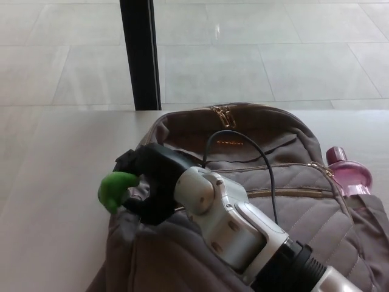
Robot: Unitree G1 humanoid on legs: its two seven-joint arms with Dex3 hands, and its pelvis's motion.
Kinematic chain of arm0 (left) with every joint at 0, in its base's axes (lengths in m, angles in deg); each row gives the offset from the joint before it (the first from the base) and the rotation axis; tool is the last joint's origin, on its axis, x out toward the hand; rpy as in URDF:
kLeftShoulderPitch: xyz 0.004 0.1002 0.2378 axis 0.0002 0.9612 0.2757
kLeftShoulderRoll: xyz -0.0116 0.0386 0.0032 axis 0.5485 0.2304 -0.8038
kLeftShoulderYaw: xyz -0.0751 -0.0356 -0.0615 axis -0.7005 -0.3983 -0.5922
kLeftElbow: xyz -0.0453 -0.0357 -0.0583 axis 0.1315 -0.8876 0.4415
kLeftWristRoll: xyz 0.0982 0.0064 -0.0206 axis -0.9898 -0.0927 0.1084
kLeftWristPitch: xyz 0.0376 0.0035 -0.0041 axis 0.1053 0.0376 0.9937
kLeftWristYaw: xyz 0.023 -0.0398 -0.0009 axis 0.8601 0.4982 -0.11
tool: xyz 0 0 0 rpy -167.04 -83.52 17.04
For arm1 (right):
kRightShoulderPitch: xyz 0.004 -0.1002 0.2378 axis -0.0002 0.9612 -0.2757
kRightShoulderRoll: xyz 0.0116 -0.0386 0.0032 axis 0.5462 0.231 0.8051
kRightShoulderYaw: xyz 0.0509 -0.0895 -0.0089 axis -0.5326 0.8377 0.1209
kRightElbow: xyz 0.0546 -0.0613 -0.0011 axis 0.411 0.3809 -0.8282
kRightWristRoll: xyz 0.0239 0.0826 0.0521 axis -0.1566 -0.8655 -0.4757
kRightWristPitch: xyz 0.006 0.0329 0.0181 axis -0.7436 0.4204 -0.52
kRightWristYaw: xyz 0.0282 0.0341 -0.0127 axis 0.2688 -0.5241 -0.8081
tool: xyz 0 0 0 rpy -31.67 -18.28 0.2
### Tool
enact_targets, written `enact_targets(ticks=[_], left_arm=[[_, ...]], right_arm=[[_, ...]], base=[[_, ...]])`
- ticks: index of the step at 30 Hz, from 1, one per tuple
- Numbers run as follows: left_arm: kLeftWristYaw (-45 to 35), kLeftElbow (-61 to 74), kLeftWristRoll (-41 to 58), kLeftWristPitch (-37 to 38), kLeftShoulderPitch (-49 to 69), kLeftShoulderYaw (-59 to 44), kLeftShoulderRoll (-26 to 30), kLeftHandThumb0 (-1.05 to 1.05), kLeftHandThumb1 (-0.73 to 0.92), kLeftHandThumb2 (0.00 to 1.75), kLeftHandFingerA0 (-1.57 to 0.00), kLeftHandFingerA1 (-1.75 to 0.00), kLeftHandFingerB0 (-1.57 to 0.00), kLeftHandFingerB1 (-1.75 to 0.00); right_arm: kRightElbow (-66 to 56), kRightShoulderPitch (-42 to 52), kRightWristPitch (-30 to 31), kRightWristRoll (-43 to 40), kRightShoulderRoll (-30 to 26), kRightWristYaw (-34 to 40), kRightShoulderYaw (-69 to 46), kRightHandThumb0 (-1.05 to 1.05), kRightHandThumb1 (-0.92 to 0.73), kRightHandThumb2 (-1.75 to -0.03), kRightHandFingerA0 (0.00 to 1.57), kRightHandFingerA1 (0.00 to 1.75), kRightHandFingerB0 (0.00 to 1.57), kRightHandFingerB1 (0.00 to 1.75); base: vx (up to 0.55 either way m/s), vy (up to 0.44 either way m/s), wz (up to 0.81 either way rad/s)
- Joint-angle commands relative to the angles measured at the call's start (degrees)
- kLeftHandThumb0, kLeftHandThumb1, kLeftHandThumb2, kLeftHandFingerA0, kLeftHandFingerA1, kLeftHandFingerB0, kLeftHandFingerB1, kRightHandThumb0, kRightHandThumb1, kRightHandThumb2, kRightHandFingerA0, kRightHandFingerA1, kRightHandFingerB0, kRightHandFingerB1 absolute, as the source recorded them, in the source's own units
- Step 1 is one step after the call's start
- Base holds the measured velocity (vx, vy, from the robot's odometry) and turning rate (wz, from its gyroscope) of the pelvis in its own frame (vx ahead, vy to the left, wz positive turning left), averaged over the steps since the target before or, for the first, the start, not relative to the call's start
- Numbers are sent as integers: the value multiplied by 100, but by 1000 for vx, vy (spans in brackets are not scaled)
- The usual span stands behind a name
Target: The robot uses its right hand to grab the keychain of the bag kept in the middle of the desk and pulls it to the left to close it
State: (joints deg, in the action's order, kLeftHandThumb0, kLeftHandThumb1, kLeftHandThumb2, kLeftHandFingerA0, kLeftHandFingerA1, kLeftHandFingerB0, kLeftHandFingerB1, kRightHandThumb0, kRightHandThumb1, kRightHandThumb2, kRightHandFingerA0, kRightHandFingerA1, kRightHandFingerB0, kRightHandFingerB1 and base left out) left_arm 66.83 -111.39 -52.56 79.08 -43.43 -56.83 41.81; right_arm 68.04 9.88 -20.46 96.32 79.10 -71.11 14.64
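Observation:
A grey-brown backpack point(273, 152) lies in the middle of the pale desk point(55, 182). My right hand point(151, 185) reaches across the bag from the lower right and rests at the bag's left edge. Its black fingers are shut on a bright green keychain point(115, 190), which sticks out to the left over the desk. The silver forearm point(234, 228) covers the bag's lower front. The zipper line point(292, 193) on the front runs shut to the right of the hand. My left hand does not show.
A pink bottle point(349, 175) stands against the bag's right side. Gold zipper pulls point(223, 114) sit at the bag's top. A black post point(141, 55) rises behind the desk's far edge. A black cable point(261, 158) loops over the bag from my arm.

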Motion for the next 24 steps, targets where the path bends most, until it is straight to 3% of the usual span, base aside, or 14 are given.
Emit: enact_targets(ticks=[1, 3, 4, 5, 8, 9, 10, 14, 16, 19, 20, 21, 23, 24], left_arm=[[-36, -13, 52, -43, 27, 29, 34, -97, 91, 94, -59, -58, -53, -48], [-75, -20, 45, -44, 1, 52, 6, -97, 91, 94, -57, -59, -51, -47], [-73, -13, 32, -39, -4, 70, -6, -94, 92, 93, -57, -58, -50, -47], [-76, 2, 9, -25, 0, 99, -19, -97, 92, 97, -56, -57, -48, -47], [-52, 35, -21, -19, -29, 142, -49, -98, 92, 97, -57, -58, -46, -46], [-51, 42, -28, -18, -42, 155, -63, -98, 92, 96, -57, -58, -46, -46], [-84, 49, -22, -31, -71, 163, -77, -97, 92, 96, -56, -59, -45, -46], [35, 39, -27, -72, -119, 169, -94, -95, 92, 94, -60, -59, -48, -47], [-8, 12, -11, -55, -126, 162, -103, -98, 92, 94, -59, -57, -46, -47], [-32, 10, -17, -57, -101, 181, -98, -98, 92, 93, -58, -55, -44, -47], [-5, -3, -19, -52, -112, 181, -102, -100, 92, 93, -60, -56, -47, -47], [-21, -12, -21, -41, -99, 185, -92, -99, 92, 93, -59, -56, -46, -47], [-69, -8, -2, -66, -76, 185, -83, -100, 92, 93, -59, -56, -45, -47], [-70, -12, 14, -84, -78, 179, -90, -100, 92, 93, -59, -56, -45, -47]], right_arm=[[1186, -119, -103, -118, 1711, 700, 191, -42, -80, -79, 65, 141, 36, 55], [1343, -14, -13, -181, 1936, 843, 192, -40, -80, -81, 72, 123, 39, 60], [1432, 37, 64, -203, 2090, 929, 213, -43, -85, -80, 70, 119, 32, 65], [1541, 63, 118, -229, 2230, 999, 220, -44, -81, -88, 71, 150, 48, 97], [1744, 67, -115, -347, 2336, 1097, 137, -46, -73, -98, 73, 154, 58, 107], [1912, 29, -190, -397, 2439, 1189, 63, -45, -69, -103, 72, 161, 68, 121], [2162, 4, -513, -450, 2577, 1349, 11, -45, -54, -119, 82, 175, 80, 125], [2229, -97, -519, -514, 2760, 1415, -13, -42, -56, -118, 84, 175, 75, 136], [2158, 53, -754, -560, 2801, 1470, 61, -44, -47, -134, 94, 175, 84, 150], [2125, 138, -751, -666, 2813, 1543, -45, -45, -43, -139, 89, 175, 84, 151], [2178, 145, -944, -764, 2790, 1540, -155, -43, -31, -151, 87, 175, 88, 152], [2234, 116, -1196, -868, 2733, 1457, -252, -43, -32, -150, 86, 171, 91, 140], [2238, 34, -1372, -960, 2662, 1377, -347, -36, -44, -118, 78, 142, 62, 107], [2247, -34, -1401, -1002, 2651, 1336, -396, -36, -44, -118, 78, 142, 62, 107]], base=[[0, 0, 0], [0, 0, 0], [0, 0, 0], [0, 0, 0], [0, 0, 0], [0, 0, 0], [0, 0, 0], [0, 0, 0], [0, 0, 0], [0, 0, 0], [0, 0, 0], [0, 0, 0], [0, 0, 0], [0, 0, 0]])
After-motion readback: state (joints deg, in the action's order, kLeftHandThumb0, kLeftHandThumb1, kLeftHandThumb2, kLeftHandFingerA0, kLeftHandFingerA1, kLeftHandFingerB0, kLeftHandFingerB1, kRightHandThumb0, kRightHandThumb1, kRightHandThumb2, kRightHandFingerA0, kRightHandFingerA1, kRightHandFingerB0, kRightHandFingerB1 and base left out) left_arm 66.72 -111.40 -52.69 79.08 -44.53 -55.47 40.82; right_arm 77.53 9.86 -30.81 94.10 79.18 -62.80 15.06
